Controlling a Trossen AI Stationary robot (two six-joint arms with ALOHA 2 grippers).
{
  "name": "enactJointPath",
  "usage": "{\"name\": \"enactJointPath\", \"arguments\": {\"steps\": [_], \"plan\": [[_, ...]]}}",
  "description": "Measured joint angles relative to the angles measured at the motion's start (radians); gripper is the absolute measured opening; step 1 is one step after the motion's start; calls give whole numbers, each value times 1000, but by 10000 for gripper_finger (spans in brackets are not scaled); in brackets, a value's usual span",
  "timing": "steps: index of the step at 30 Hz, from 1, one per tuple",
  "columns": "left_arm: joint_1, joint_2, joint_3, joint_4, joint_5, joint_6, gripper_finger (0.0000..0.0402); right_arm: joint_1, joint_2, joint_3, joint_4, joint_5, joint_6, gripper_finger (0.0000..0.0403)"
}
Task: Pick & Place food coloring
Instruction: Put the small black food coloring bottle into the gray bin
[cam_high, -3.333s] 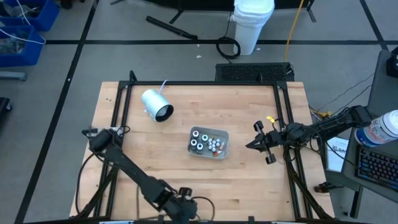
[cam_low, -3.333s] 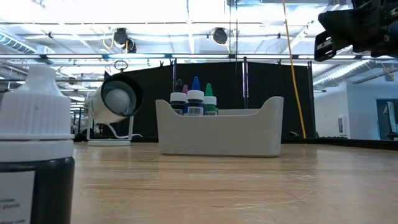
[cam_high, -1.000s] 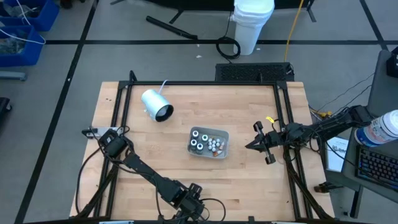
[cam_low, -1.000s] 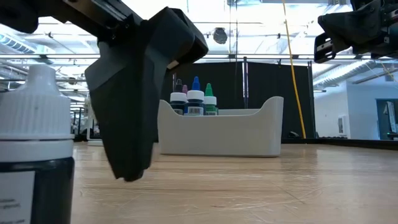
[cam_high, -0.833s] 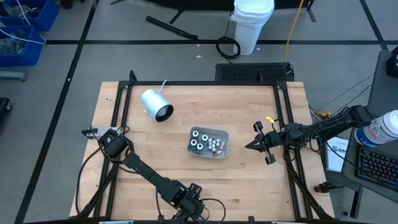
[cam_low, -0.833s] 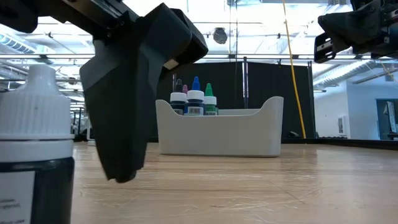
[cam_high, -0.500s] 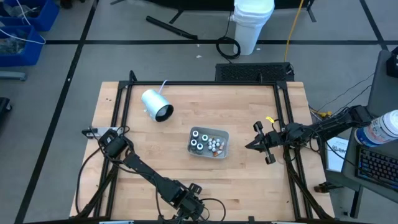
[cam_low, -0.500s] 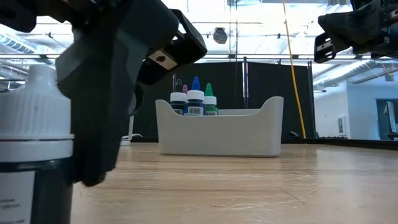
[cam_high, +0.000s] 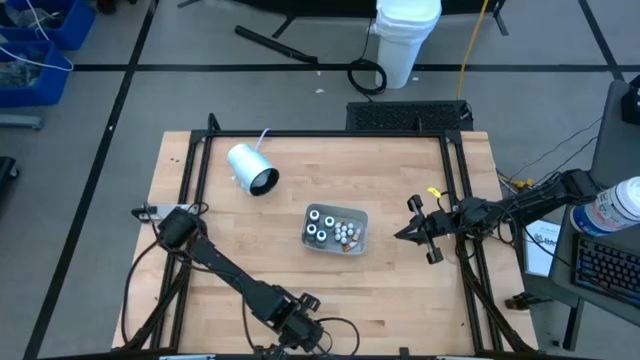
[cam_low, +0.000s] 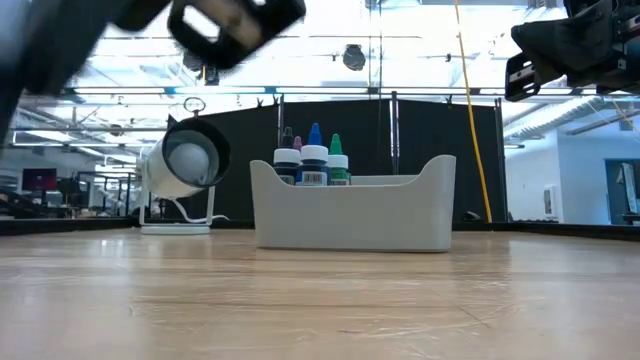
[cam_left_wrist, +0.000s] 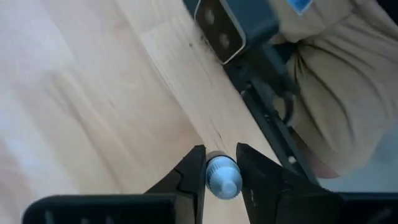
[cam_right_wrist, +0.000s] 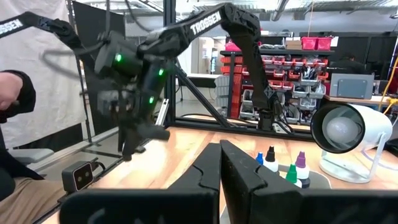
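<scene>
My left gripper (cam_high: 300, 325) hangs over the table's near edge, shut on one food coloring bottle whose white cap (cam_left_wrist: 222, 177) shows between its fingers. In the low view it is only a blur at the top left (cam_low: 230, 20). The other food coloring bottles (cam_high: 330, 231) stand upright in the grey tray (cam_high: 361, 222), their tips rising above its wall (cam_low: 313, 160). My right gripper (cam_high: 420, 231) waits shut above the table's right side, well clear of the tray. My left gripper pinches the bottle at its white cap end (cam_left_wrist: 212, 180), one finger (cam_left_wrist: 194, 171) on each side, coming from above and pointing down. The bottle stands upright in the hold. The low view shows no bottle on the wood, so it is lifted clear.
A white-and-grey cylinder with a cord (cam_high: 252, 168) lies toward the far left of the table. The black low camera box (cam_left_wrist: 227, 25) sits at the near edge, and a person in beige trousers (cam_left_wrist: 329, 81) is just beyond it. Bare wood (cam_high: 400, 290) lies between tray and near edge.
My left gripper moved a little toward the table's near-left, onto the dark bottle with the white cap standing at the near edge, took hold of it and rose quickly. The bottle has left the wood and gone from the low view. The right arm has kept still.
</scene>
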Motion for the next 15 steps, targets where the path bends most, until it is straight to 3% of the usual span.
{"name": "enactJointPath", "arguments": {"steps": [3,10,15], "plan": [[1,-54,0,-18,-27,42,82,0,0,0,0,0,0,0],[20,-201,1,-102,-203,147,83,0,0,0,0,0,-1,0],[104,-278,1,-38,-343,160,84,0,1,0,-1,2,-4,0]]}}
